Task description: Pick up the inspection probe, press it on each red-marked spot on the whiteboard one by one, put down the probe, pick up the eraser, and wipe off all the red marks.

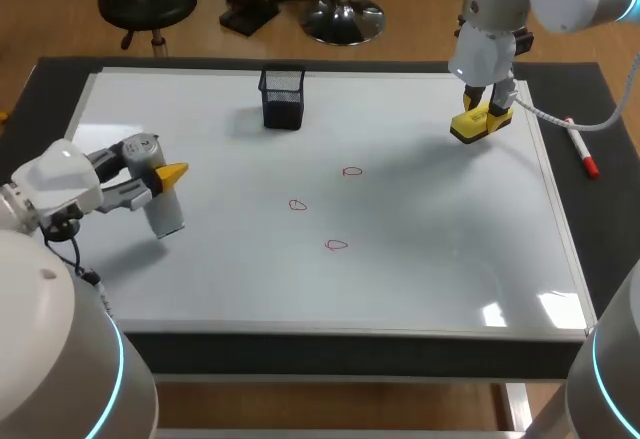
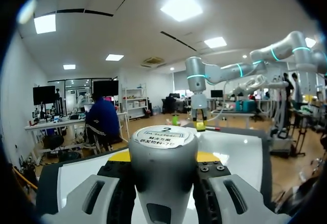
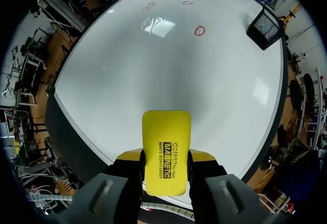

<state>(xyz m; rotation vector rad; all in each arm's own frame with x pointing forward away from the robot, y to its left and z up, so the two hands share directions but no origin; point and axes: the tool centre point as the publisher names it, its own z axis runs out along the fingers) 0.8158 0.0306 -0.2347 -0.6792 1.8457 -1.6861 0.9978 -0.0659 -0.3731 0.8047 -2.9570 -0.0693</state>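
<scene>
Item: probe, a stubby grey cylinder with a paper label on its rounded cap. It is clenched upright in the left gripper over the whiteboard, near its left edge; it is not touching the surface. It is judged rigid, fairly weighty and smooth-sided, best held across the mid-body so presses go straight down. Item: eraser, a yellow block grasped on its long sides by the right gripper above the whiteboard's far right corner. It is judged light, with a hard shell and a soft wiping face. Three red marks, small loops, sit unwiped near the whiteboard's middle. A black mesh cup stands at its far edge, and a marker pen lies just off its right edge.
</scene>
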